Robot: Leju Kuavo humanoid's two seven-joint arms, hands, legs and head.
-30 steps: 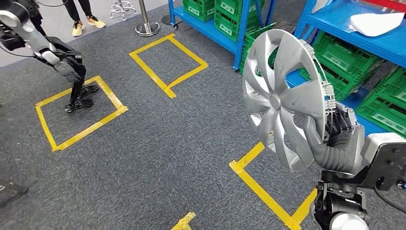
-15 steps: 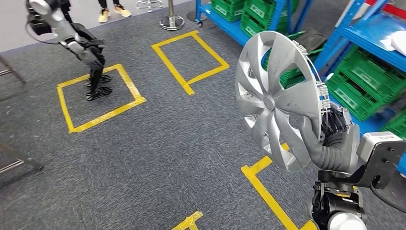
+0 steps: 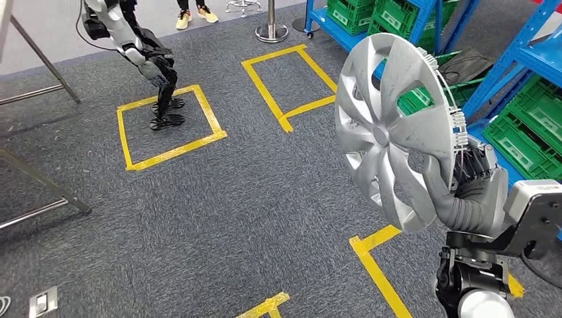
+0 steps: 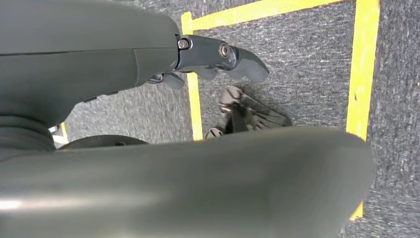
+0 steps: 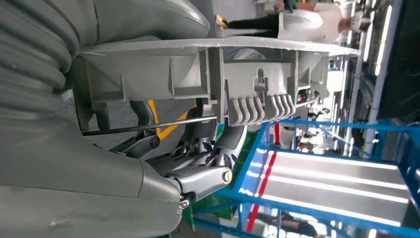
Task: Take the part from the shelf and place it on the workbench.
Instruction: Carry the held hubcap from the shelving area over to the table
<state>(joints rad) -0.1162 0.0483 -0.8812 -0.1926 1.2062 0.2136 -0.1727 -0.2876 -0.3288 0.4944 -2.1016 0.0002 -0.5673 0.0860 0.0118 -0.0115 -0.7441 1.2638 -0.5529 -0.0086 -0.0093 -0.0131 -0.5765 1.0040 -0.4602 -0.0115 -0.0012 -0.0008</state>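
Observation:
The part is a silver wheel cover (image 3: 391, 132), held upright on edge at the right of the head view. My right hand (image 3: 470, 192) grips its lower rear rim, thumb on the face and dark fingers behind. The right wrist view shows the cover's ribbed rim (image 5: 247, 74) close up, with my fingers (image 5: 208, 168) hooked behind its wire ring. Far to the upper left another robot stands on the carpet in a taped square. The left wrist view shows my left hand holding nothing, its dark fingers (image 4: 218, 52) spread above a yellow tape line.
Blue shelves with green crates (image 3: 530, 146) stand at the right and upper right. Yellow tape squares (image 3: 169, 126) mark the grey carpet. A metal post base (image 3: 270, 30) and a person's yellow shoes (image 3: 195, 14) are at the top. Slanted metal legs (image 3: 40, 192) stand at the left.
The camera has turned left: the tape squares and shelves have slid rightward in the picture, and metal legs have come in at the left. My right hand keeps its hold on the wheel cover.

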